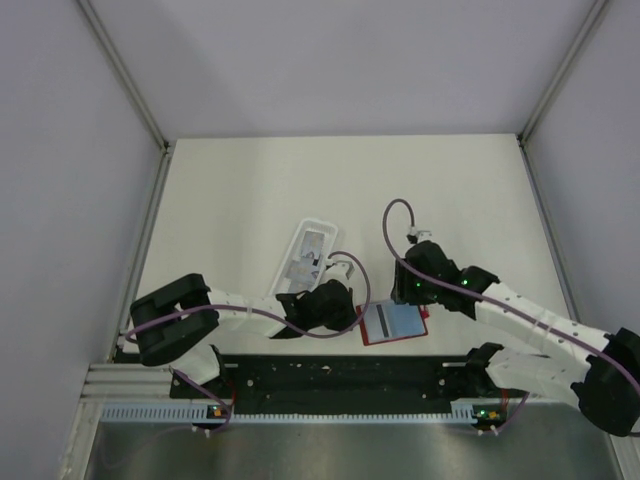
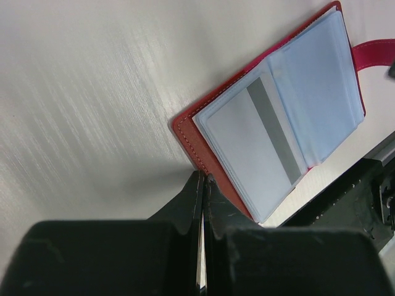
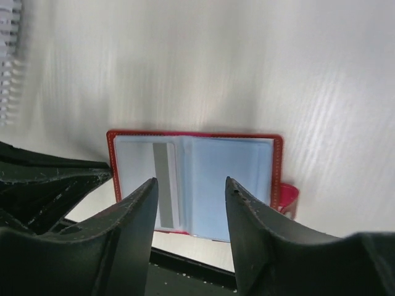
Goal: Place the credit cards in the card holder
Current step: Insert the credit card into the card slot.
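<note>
1. One card holder (image 1: pixel 395 322): red, lying open and flat on the worktop (image 1: pixel 240 190) near its front edge, between my two arms. Its clear pockets (image 3: pixel 228 179) face up and its clasp tab (image 2: pixel 373 52) sticks out at one side.
2. One card (image 2: pixel 247 139) already housed: it shows through the clear pocket of one page, grey stripe uppermost. The facing page looks empty from my views.
3. Loose cards (image 1: pixel 310 248): grey pieces lying in one white tray (image 1: pixel 322 222), just behind the left arm. From overhead I cannot count them: at least one, possibly several.
4. Left tool (image 2: pixel 202 180): one of two, fully closed with its fingers pressed together and nothing between them. Its tips are low on the worktop, just beside the holder's red corner, and I cannot tell whether they touch it.
5. Right tool (image 3: pixel 190 182): jaws standing apart and empty, hanging above the open holder with the pages visible between them.
6. Progress, as I judge it: partway. One card is in, and whatever sits in the tray is left to fetch and slide into the free pockets.
</note>
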Controlling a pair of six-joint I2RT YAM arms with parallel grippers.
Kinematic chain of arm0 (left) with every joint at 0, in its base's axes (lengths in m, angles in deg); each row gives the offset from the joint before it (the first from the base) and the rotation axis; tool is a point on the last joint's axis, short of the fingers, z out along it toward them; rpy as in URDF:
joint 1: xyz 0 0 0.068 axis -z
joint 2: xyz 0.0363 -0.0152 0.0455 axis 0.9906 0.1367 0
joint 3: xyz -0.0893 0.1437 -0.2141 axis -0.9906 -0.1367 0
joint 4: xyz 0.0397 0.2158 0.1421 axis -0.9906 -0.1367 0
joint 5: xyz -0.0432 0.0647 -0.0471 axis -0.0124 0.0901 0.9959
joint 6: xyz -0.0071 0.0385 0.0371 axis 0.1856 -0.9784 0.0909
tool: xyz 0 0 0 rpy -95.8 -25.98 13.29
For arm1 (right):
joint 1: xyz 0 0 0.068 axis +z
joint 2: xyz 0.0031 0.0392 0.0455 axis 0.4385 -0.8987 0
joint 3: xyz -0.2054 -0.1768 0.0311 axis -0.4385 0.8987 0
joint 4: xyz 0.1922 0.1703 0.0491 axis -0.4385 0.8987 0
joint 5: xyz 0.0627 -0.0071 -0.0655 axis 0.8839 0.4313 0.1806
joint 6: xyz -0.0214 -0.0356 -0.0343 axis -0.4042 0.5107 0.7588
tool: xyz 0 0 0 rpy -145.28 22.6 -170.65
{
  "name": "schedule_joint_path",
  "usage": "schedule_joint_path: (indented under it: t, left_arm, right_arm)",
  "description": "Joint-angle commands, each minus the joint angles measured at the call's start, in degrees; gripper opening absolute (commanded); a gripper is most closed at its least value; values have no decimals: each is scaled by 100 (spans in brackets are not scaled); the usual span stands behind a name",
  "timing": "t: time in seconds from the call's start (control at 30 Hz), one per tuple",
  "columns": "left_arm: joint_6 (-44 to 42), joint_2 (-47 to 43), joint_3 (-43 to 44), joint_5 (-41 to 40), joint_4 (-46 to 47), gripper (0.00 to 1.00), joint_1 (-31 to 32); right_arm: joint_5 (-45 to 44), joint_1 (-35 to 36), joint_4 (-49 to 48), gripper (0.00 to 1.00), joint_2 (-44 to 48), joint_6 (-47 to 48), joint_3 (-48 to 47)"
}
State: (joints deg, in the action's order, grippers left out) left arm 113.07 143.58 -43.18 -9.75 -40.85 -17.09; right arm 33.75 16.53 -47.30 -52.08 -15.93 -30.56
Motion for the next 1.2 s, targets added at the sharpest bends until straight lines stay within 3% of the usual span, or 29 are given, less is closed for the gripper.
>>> schedule_joint_path:
  t: [0.0,0.13,0.33,0.7,1.17]
  left_arm:
    - [-56,-143,-93,-104,-249,0,33]
    - [-74,-143,-66,-104,-267,0,42]
    - [-91,-160,-57,-112,-302,0,33]
    - [-83,-178,-75,-121,-311,0,33]
    - [-48,-204,-154,-139,-267,0,33]
  right_arm:
    - [-1321,43,1415,51,102,-74,-713]
    - [-1762,43,2234,58,-406,-373,-1065]
    - [-1709,43,2403,57,-900,-628,-987]
    - [-1709,43,2385,29,-1269,-664,-960]
    - [-1648,43,2219,22,-1524,-664,-881]
